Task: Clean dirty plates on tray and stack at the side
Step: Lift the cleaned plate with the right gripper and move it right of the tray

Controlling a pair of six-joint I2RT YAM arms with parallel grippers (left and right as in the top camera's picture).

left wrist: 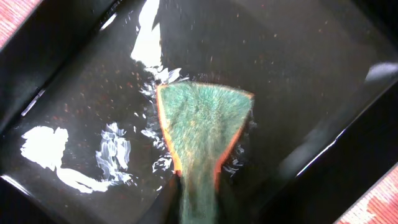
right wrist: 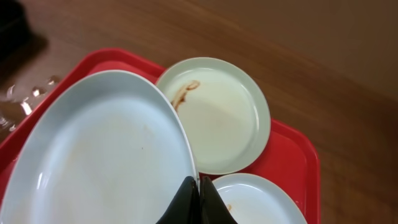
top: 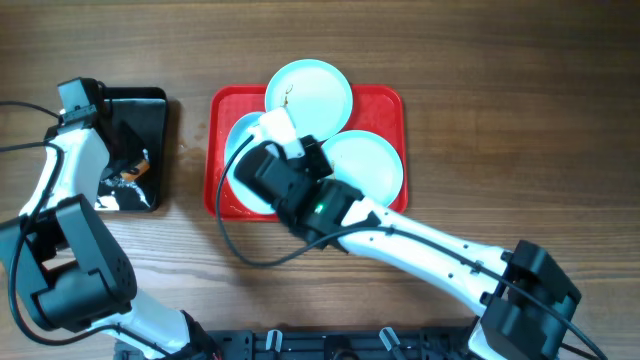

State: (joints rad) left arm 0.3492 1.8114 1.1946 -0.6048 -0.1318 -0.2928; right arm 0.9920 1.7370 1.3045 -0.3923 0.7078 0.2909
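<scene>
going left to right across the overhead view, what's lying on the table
black tray → red tray, and on it: left plate → top plate → right plate

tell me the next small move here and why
Probably set the held plate down on the red tray: the left gripper looks pinched on the sponge, and the right gripper holds that plate's rim tilted over the red tray.
</scene>
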